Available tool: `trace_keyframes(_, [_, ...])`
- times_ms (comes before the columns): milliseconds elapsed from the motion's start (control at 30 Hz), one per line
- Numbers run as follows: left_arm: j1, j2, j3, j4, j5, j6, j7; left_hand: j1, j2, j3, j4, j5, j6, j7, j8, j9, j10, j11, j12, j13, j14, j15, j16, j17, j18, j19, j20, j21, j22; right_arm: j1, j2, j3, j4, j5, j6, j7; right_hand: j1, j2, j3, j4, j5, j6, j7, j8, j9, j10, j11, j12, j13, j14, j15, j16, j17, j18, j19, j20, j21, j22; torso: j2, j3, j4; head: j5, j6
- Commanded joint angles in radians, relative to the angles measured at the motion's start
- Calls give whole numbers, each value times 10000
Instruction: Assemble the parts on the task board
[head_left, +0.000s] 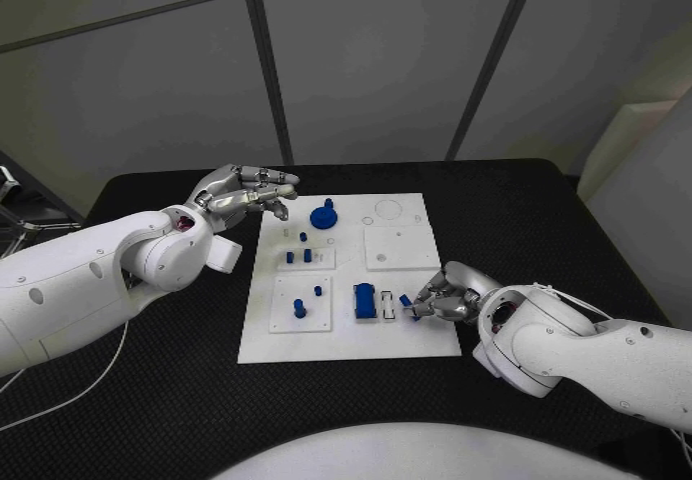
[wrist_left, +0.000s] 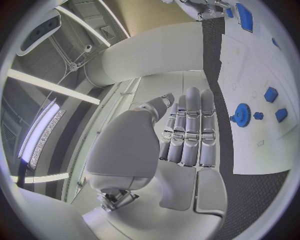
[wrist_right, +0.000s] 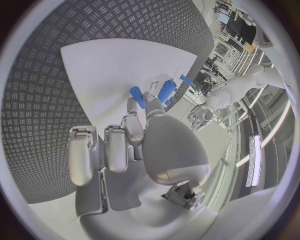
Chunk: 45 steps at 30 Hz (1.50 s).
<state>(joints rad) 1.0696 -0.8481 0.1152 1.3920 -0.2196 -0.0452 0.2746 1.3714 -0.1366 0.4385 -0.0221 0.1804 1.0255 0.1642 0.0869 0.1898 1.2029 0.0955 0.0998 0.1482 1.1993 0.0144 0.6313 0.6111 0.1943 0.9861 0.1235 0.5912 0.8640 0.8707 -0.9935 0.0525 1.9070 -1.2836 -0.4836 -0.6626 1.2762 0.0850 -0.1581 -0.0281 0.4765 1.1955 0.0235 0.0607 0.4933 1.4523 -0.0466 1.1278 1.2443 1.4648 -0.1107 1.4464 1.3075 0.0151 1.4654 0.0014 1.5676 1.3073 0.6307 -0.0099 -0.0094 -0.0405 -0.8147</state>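
Observation:
The white task board lies in the middle of the black table. My right hand rests at its right edge and pinches a small blue peg between thumb and finger, just right of a white slot piece and a blue block. The right wrist view shows the peg at the fingertips with the block beyond. My left hand hovers over the board's far left corner, fingers straight and holding nothing. A blue gear stands close to it, also seen from the wrist.
Several small blue pegs stand in the board's left column, on a square plate and a lower one. A blank white square sits at the board's right. Bare black table surrounds the board on all sides.

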Motion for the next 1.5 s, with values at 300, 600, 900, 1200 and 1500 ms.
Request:
trace_keyframes(300, [12, 2, 8, 46, 49, 111, 22, -32, 31, -60, -2, -56, -4, 40, -55, 20, -74, 30, 20, 19, 18, 77, -64, -15, -129, 40, 33, -82, -20, 16, 467, 4, -256, 342, -134, 213, -570, -28, -207, 288, 39, 142, -19, 53, -67, 137, -47, 119, 72, 627, -21, 83, 434, -151, 1054, -16, 32, 2635, 2, 2, 7, 44, -15])
trace_keyframes(600, [13, -13, 8, 54, 49, 110, 19, -32, 31, -60, -2, -56, -4, 40, -55, 20, -74, 30, 20, 19, 18, 77, -64, -15, -129, 40, 33, -82, -20, 16, 748, 7, -388, 303, -140, 266, -686, -13, -261, 408, 36, 224, -43, 73, -67, 158, -63, 162, 108, 635, -34, 102, 470, -151, 1054, -23, 32, 2635, 2, 10, -14, 101, -28])
trace_keyframes(900, [14, -15, 9, 58, 49, 118, 13, -32, 31, -60, -2, -56, -4, 40, -55, 20, -74, 30, 20, 19, 18, 77, -64, -15, -129, 40, 33, -82, -20, 16, 891, 9, -454, 210, -87, 283, -780, -25, -316, 512, 19, 254, -47, 69, -71, 167, -69, 179, 125, 637, -40, 107, 481, -151, 1054, -30, 32, 2635, -2, 9, -13, 124, -44])
trace_keyframes(1200, [14, -15, 9, 57, 49, 130, 3, -36, 31, -65, -3, -55, -5, 39, -60, 26, -77, 31, 21, 23, 15, 77, -69, -15, -129, 41, 34, -92, -25, 17, 961, 10, -533, 147, 60, 234, -1398, -268, -765, 1180, -881, 347, -21, 73, -68, 176, -43, 165, 132, 630, -20, 92, 464, -151, 1054, -20, 32, 2635, -5, 12, -15, 135, -39])
trace_keyframes(1500, [15, -24, 9, 61, 49, 136, -8, -36, 31, -65, -3, -55, -5, 39, -60, 26, -77, 31, 21, 23, 15, 77, -69, -15, -129, 41, 34, -92, -25, 18, 961, 10, -570, -61, 110, 184, -1482, -662, -922, 1963, -2114, 402, -20, 75, 6, 168, -36, 147, 144, 621, -16, 61, 427, -151, 1054, -12, 32, 2635, -5, 11, -20, 129, -22])
